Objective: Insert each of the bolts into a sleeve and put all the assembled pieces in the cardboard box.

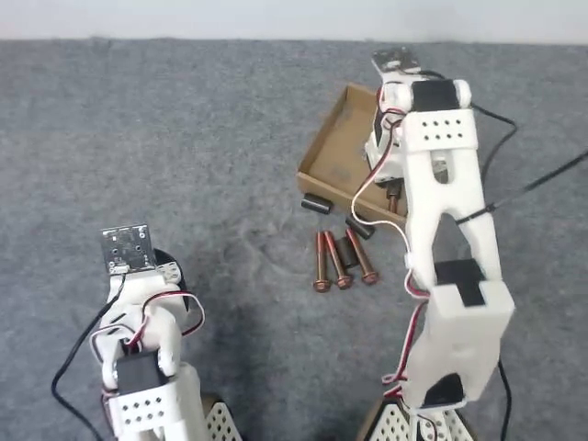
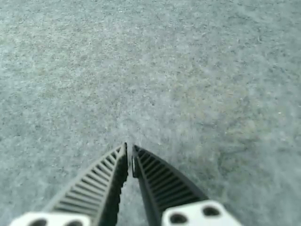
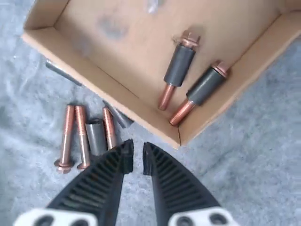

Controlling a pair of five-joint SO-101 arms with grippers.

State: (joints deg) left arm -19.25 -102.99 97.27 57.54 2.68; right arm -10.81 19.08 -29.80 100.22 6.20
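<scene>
The cardboard box (image 3: 94, 82) (image 1: 333, 138) holds two assembled pieces, each a copper bolt in a dark sleeve (image 3: 179, 64) (image 3: 203, 88). On the carpet in front of the box lie three loose copper bolts (image 3: 66, 136) (image 3: 81, 134) (image 3: 108, 126) (image 1: 337, 260). One sleeve (image 3: 95, 136) lies between them. A second sleeve (image 1: 360, 227) lies by the box corner and a third (image 1: 315, 204) by its wall. My right gripper (image 3: 138, 151) hovers just outside the box's near corner, shut and empty. My left gripper (image 2: 130, 153) is shut over bare carpet at the near left.
Grey carpet (image 1: 202, 138) covers the whole table. The right arm (image 1: 441, 138) stretches over the box's right side and hides part of it. The left arm (image 1: 138, 312) sits folded far from the parts.
</scene>
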